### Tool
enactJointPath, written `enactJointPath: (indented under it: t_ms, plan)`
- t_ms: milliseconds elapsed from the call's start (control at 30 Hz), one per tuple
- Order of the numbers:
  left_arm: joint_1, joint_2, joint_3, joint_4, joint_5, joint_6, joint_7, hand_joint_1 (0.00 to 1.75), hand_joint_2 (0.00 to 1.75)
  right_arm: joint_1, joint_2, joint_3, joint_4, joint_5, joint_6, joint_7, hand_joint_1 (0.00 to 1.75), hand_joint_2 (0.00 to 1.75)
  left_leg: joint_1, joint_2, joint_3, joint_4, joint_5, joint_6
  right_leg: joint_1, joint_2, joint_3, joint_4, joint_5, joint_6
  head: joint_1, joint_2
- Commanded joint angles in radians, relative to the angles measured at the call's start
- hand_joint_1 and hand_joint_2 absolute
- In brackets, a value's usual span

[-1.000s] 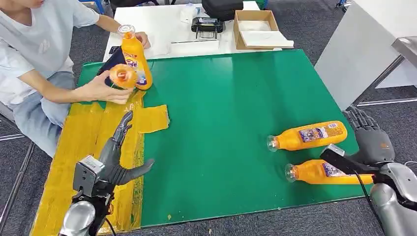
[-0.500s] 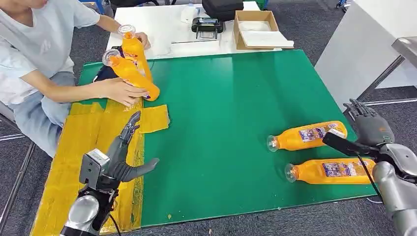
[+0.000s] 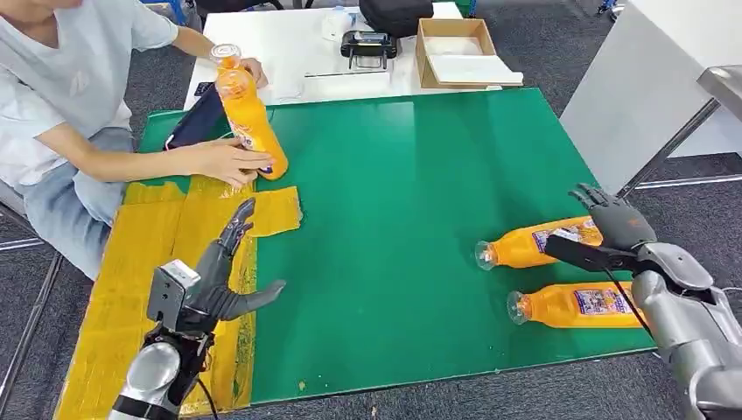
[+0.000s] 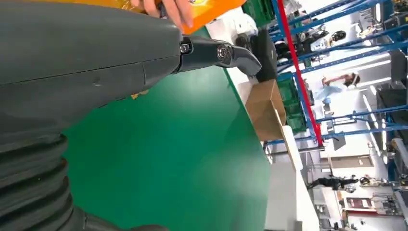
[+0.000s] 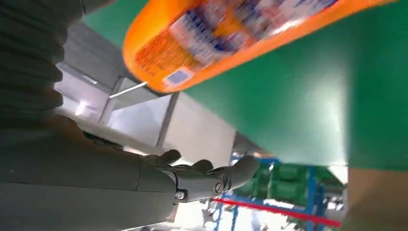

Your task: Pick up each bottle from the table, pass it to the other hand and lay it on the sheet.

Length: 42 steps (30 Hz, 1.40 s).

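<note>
The table (image 3: 411, 157) carries a green surface, with a yellow sheet (image 3: 131, 262) along its left side. Two orange bottles lie on their sides at the right end of the green surface, caps pointing left. The farther bottle (image 3: 534, 245) lies just beside the right hand (image 3: 612, 229), which is over its base end with fingers spread and nothing held; contact cannot be told from the head view. In the right wrist view that bottle's labelled base (image 5: 231, 38) is apart from the fingers (image 5: 211, 175), which are extended and empty. The nearer bottle (image 3: 573, 306) lies parallel to it, partly hidden behind the right forearm.

The left hand (image 3: 219, 280) is above the inner edge of the yellow sheet, fingers apart, thumb pointing toward the green surface, holding nothing.

At the far left corner a person (image 3: 70, 96) is seated beside the table. One of the person's hands (image 3: 229, 162) rests on a third orange bottle (image 3: 249, 122), tilted with its base on the green surface by the sheet's far end. The other hand (image 3: 254, 70) is by its cap.

Behind the green surface stand a cardboard box (image 3: 455, 51) and a black device (image 3: 367, 44).
</note>
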Motion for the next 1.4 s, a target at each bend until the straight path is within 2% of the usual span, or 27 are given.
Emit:
enactJointPath:
  t_ms: [33, 167, 333, 667, 767, 800, 867, 1267, 1300, 1333, 1367, 1400]
  plan:
    - [-0.063, -0.001, -0.033, 0.093, 0.012, -0.008, 0.002, 0.00, 1.75, -0.109, 0.080, 0.150, 0.173, -0.002, 0.033, -0.015, 0.00, 1.75, 0.001, 0.003, 0.005, 0.000, -0.002, -0.003, 0.001, 0.002, 0.004, -0.001, 0.000, -0.002, 0.000, 0.000]
    - [-0.065, 0.000, -0.033, 0.096, 0.012, -0.008, 0.002, 0.00, 1.75, -0.111, 0.083, 0.159, 0.186, 0.001, 0.037, -0.013, 0.00, 1.75, 0.000, 0.002, 0.004, 0.000, -0.001, -0.002, 0.001, 0.001, 0.004, 0.000, -0.001, -0.002, 0.000, 0.000]
    - [-0.081, 0.011, -0.025, 0.117, 0.021, -0.006, -0.002, 0.00, 1.75, -0.152, 0.058, 0.232, 0.281, -0.002, 0.114, 0.005, 0.00, 1.75, 0.000, 0.001, 0.005, 0.000, -0.002, -0.002, 0.001, 0.000, 0.005, 0.000, -0.002, -0.002, 0.000, 0.000]
    - [-0.092, 0.007, -0.018, 0.168, 0.029, -0.018, 0.000, 0.00, 1.75, -0.162, 0.062, 0.324, 0.401, 0.059, 0.175, 0.171, 0.00, 1.75, 0.001, -0.001, 0.006, 0.000, -0.001, -0.002, 0.001, -0.002, 0.006, -0.001, -0.002, -0.002, 0.000, 0.000]
    - [-0.093, 0.004, -0.017, 0.179, 0.028, -0.020, 0.002, 0.00, 1.75, -0.149, 0.064, 0.358, 0.409, 0.100, 0.152, 0.232, 0.00, 1.75, 0.001, -0.001, 0.005, -0.001, -0.001, -0.002, 0.001, -0.002, 0.006, -0.001, -0.001, -0.002, 0.000, 0.000]
    - [-0.092, 0.004, -0.018, 0.179, 0.027, -0.020, 0.003, 0.00, 1.75, -0.142, 0.069, 0.358, 0.412, 0.101, 0.146, 0.242, 0.00, 1.75, 0.001, -0.001, 0.011, 0.000, -0.004, -0.004, 0.002, -0.003, 0.011, 0.000, -0.004, -0.004, 0.000, 0.000]
    - [-0.092, 0.004, -0.018, 0.179, 0.027, -0.020, 0.003, 0.00, 1.75, -0.140, 0.070, 0.358, 0.412, 0.101, 0.145, 0.243, 0.00, 1.75, 0.001, 0.000, 0.007, -0.001, -0.001, -0.002, 0.001, -0.001, 0.007, -0.002, -0.001, -0.002, 0.000, 0.000]
    - [-0.084, 0.006, -0.012, 0.171, 0.027, -0.021, 0.007, 0.00, 1.75, -0.131, 0.073, 0.353, 0.408, 0.108, 0.119, 0.258, 0.02, 1.75, 0.001, -0.002, 0.011, -0.001, 0.000, -0.002, 0.001, -0.003, 0.012, -0.002, -0.001, -0.002, 0.000, 0.000]
    - [-0.079, 0.007, -0.008, 0.167, 0.027, -0.021, 0.009, 0.00, 1.75, -0.125, 0.075, 0.350, 0.403, 0.111, 0.101, 0.254, 0.14, 1.75, 0.002, -0.002, 0.011, -0.001, 0.000, -0.001, 0.002, -0.003, 0.011, -0.002, 0.000, -0.001, 0.000, 0.000]
    - [-0.074, 0.008, -0.005, 0.163, 0.027, -0.020, 0.009, 0.00, 1.75, -0.122, 0.078, 0.350, 0.398, 0.117, 0.079, 0.255, 0.35, 1.75, 0.001, -0.001, 0.010, -0.001, 0.001, -0.001, 0.001, -0.002, 0.011, -0.002, 0.000, -0.001, 0.000, 0.000]
    - [-0.072, 0.008, -0.002, 0.160, 0.027, -0.020, 0.011, 0.00, 1.75, -0.121, 0.082, 0.350, 0.398, 0.122, 0.067, 0.258, 0.98, 1.75, 0.001, -0.001, 0.009, -0.001, 0.001, 0.000, 0.001, -0.001, 0.010, -0.002, 0.000, 0.000, 0.000, 0.000]
    - [-0.066, 0.008, 0.003, 0.152, 0.026, -0.020, 0.013, 0.00, 1.75, -0.119, 0.090, 0.349, 0.393, 0.134, 0.031, 0.264, 1.47, 1.75, 0.001, -0.001, 0.011, -0.001, 0.000, -0.001, 0.002, -0.001, 0.012, -0.002, 0.000, -0.001, 0.000, 0.000]
